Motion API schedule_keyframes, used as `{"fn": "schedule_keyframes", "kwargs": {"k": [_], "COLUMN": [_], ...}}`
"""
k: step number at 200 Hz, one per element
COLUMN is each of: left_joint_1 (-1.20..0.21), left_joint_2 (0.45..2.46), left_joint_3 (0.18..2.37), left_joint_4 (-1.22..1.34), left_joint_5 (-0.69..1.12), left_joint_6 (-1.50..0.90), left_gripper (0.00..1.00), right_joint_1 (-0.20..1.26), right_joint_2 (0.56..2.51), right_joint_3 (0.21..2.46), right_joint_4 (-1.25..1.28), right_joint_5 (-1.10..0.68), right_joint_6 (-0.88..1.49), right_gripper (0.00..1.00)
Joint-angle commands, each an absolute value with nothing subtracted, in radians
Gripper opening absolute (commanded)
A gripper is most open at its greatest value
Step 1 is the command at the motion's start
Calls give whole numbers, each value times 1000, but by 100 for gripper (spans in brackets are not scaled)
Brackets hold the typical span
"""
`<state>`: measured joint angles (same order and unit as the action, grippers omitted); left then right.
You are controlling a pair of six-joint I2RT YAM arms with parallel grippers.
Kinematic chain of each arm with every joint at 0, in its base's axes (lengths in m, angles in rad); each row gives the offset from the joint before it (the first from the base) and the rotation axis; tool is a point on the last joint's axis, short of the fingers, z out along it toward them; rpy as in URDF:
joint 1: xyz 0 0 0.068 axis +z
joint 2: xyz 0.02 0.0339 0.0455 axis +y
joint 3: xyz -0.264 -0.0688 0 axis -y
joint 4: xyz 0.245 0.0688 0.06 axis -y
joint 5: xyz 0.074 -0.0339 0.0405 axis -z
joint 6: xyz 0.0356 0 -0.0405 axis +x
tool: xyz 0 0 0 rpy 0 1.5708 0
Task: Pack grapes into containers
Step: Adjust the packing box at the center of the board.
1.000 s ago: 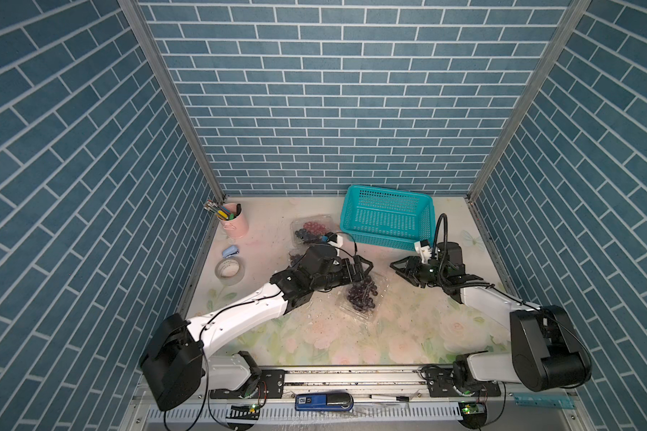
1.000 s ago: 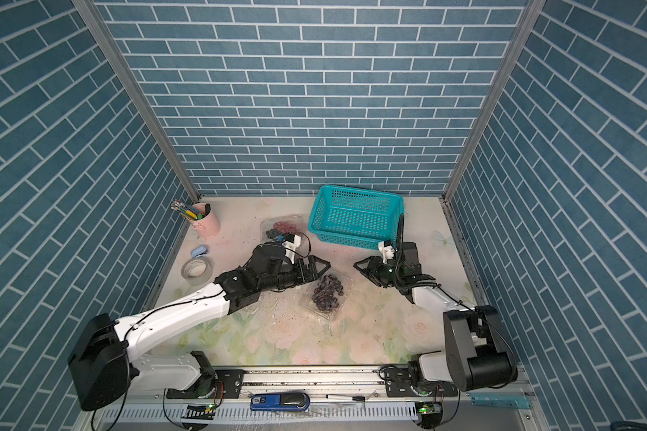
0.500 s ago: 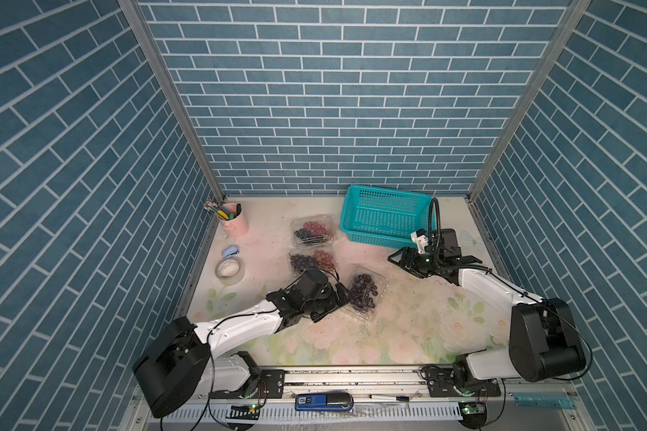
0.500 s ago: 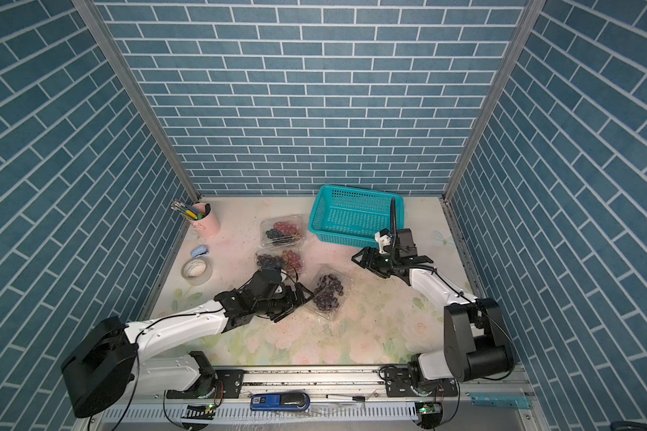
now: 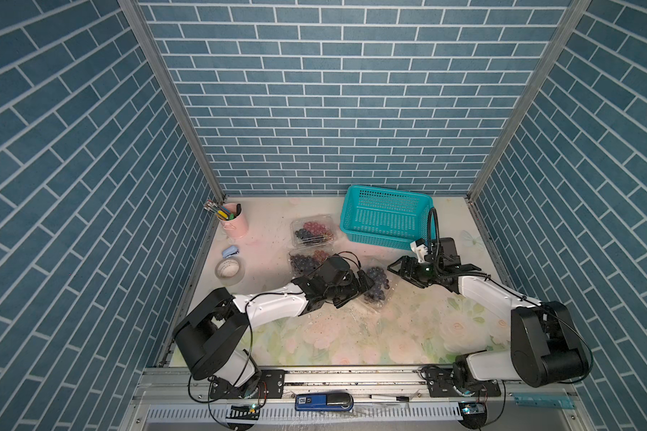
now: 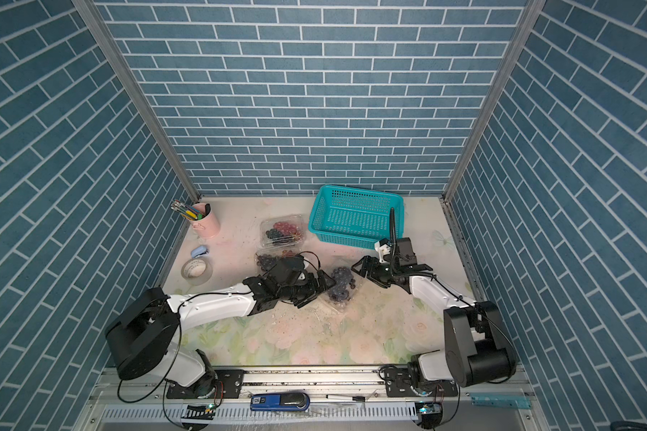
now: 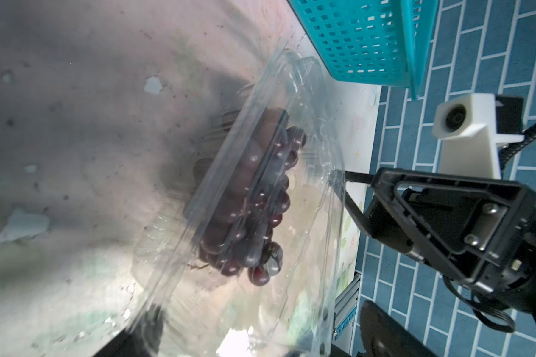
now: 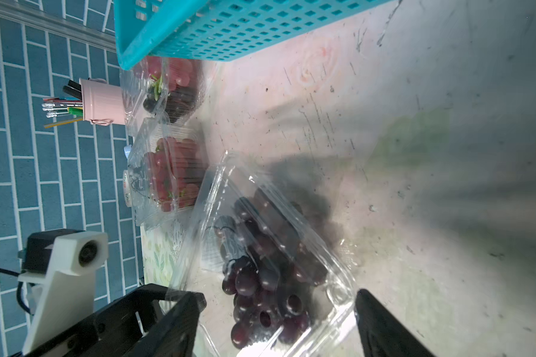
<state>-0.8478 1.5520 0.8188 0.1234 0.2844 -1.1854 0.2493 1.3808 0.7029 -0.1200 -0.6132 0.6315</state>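
The front container (image 5: 383, 298) lies on the tabletop (image 5: 370, 336) just below the centre of the frame in both top views. It holds a bunch of dark grapes (image 5: 378, 278).

The left pincer (image 5: 361, 289) is at the container's left edge with its jaws spread wide. In the left wrist view the clear plastic reaches in between them, but I cannot tell whether they touch it.

The right pincer (image 5: 404, 276) faces the same container from the right, also open and gripping nothing. In the left wrist view one of its fingertips (image 7: 356, 176) meets the container's rim. In the right wrist view the container lies between the two fingers. The lid lies over the grapes, though it is unclear whether it is snapped down.

Up and to the left, the middle container (image 5: 307, 259) holds dark and red grapes and is partly hidden by the left arm. Above it the back container (image 5: 312, 231) holds red and dark grapes, just left of the teal basket (image 5: 385, 220).

Along the tabletop's left edge are a pink cup (image 5: 234, 222) of pens, a small blue thing (image 5: 230, 252) below it, and a tape roll (image 5: 229, 269) lower still.
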Motion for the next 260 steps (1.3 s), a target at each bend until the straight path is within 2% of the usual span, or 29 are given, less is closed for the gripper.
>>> {"fn": "schedule_keyframes", "kwargs": {"k": [1, 101, 165, 210, 223, 260], "left_joint_1": [-822, -747, -704, -703, -703, -692], "left_joint_2": [1612, 1842, 1867, 1766, 1737, 1653], "left_joint_3": [881, 1064, 1136, 1075, 1039, 939], "left_joint_4": [135, 158, 101, 53, 48, 72], "left_joint_5": [306, 397, 437, 433, 430, 417], "left_joint_6": [-1131, -1052, -995, -965, -968, -994], "left_gripper": [100, 100, 100, 100, 100, 100], "right_joint_1": [235, 150, 99, 90, 90, 90], "right_joint_2": [1350, 1193, 1080, 1205, 1251, 1398], "right_joint_3": [683, 614, 643, 744, 760, 801], "right_joint_4": [-119, -233, -377, -345, -301, -153], "right_joint_5": [-611, -558, -448, -430, -423, -503], "right_joint_6": [653, 631, 587, 558, 561, 594], "right_gripper": [81, 81, 82, 83, 87, 90]}}
